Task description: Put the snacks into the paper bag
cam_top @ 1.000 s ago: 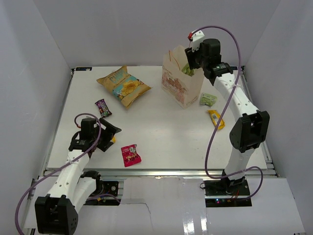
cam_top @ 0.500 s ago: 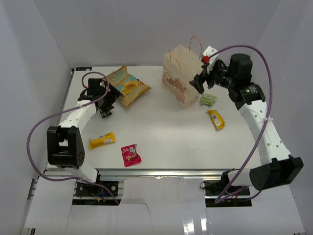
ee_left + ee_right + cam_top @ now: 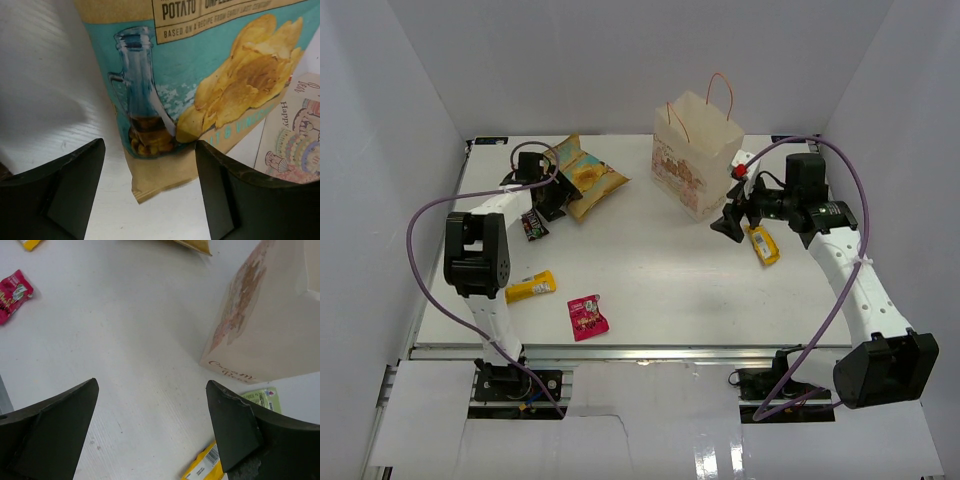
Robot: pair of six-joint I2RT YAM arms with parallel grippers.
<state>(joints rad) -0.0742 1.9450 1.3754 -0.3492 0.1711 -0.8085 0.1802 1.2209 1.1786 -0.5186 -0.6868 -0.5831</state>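
Note:
The paper bag [image 3: 695, 155] stands upright at the back centre, handles up. The large chip bag [image 3: 584, 178] lies to its left. My left gripper [image 3: 554, 196] is open and low, its fingers either side of the chip bag's near corner [image 3: 150, 170] without touching it. My right gripper [image 3: 728, 224] is open and empty above the table, just right of the paper bag [image 3: 260, 325]. The orange-yellow packet [image 3: 761, 244] and the green packet [image 3: 262, 399] lie by its right finger. The purple packet [image 3: 533, 225], yellow packet [image 3: 530, 287] and magenta packet [image 3: 587, 316] lie front left.
White walls close in the table on three sides. The table's metal front rail [image 3: 640, 350] runs along the near edge. The left arm's cable [image 3: 420, 215] loops over the left side. The paper bag's printed side also shows in the left wrist view [image 3: 295, 140].
The left gripper went from the front left to the chip bag at the back, leaving the yellow packet on the table. The right gripper moved from the bag's mouth out over the table beside it.

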